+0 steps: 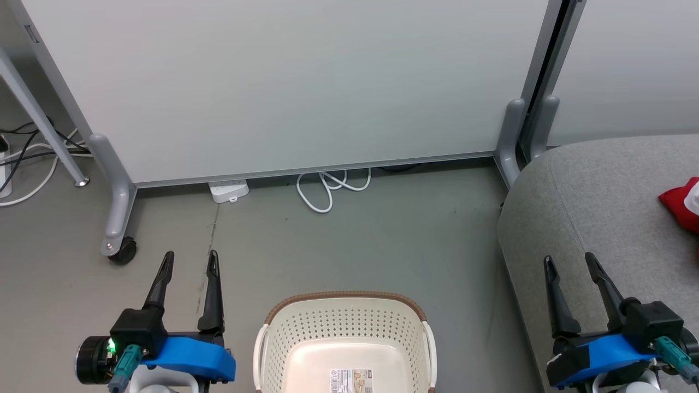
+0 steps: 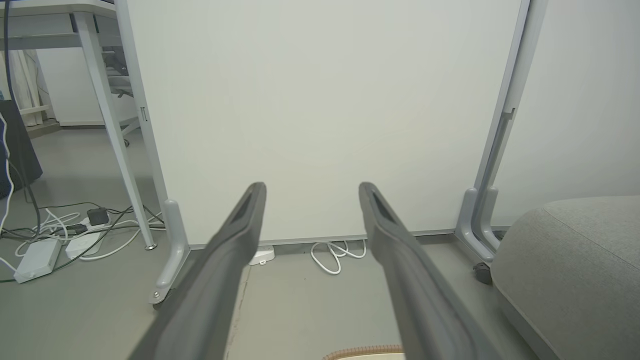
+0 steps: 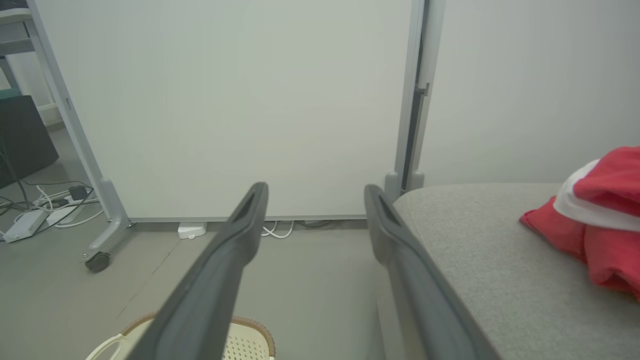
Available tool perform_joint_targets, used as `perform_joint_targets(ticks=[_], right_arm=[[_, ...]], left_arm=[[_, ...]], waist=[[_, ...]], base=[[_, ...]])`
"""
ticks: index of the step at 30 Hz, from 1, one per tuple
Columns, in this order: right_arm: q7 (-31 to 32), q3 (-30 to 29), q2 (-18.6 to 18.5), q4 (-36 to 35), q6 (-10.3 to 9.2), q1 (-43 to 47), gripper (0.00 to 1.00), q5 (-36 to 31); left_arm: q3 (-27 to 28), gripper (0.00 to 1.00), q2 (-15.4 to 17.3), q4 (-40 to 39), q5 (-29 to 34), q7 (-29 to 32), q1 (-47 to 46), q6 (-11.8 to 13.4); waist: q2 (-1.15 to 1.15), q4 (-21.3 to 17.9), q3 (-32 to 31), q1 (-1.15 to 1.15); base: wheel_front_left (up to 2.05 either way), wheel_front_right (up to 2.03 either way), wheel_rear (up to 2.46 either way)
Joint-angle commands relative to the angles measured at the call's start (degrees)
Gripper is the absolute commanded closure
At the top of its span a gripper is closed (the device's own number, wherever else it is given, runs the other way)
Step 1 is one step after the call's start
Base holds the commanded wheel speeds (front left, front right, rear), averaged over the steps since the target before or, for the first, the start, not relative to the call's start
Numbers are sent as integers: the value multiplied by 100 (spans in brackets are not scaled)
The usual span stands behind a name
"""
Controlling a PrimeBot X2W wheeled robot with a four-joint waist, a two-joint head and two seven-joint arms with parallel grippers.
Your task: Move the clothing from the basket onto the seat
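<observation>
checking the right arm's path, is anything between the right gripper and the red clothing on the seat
Nothing visible does. The open right gripper shows by the left edge of the seat in the head view. Only bare grey seat fabric lies between it and the red clothing, which rests on the seat farther right.

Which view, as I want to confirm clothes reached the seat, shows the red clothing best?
The right wrist view: the clothing lies large on the seat, red folds and white trim plain. The head view catches just its red-and-white corner at the right edge. The left wrist view reaches just the seat's bare end.
</observation>
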Motion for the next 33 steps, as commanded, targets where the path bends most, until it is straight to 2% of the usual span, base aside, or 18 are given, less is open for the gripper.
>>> perform_joint_targets(ticks=[1, 5, 6, 11, 33], right_arm=[[-21, 5, 17, 21, 1, 40, 0, -2], [-21, 6, 19, 41, 1, 22, 0, 10], [11, 2, 14, 85, 0, 12, 100, 13], [99, -39, 35, 265, 0, 24, 100, 173], [663, -87, 58, 103, 0, -24, 100, 2588]], left_arm=[[15, 0, -11, 19, 33, -15, 13, -22], [23, 0, -15, 22, 39, -16, -7, -32], [19, 100, -7, 88, 18, 13, 28, -9], [64, 100, -14, 262, -144, 103, 126, -11], [248, 100, -14, 103, -2523, 669, 52, -40]], waist=[[0, 8, -4, 0], [0, 21, -6, 0], [0, 21, -7, 0], [0, 15, -6, 0], [0, -80, 12, 0]], base=[[0, 0, 0], [0, 0, 0], [0, 0, 0], [0, 0, 0], [0, 0, 0]])
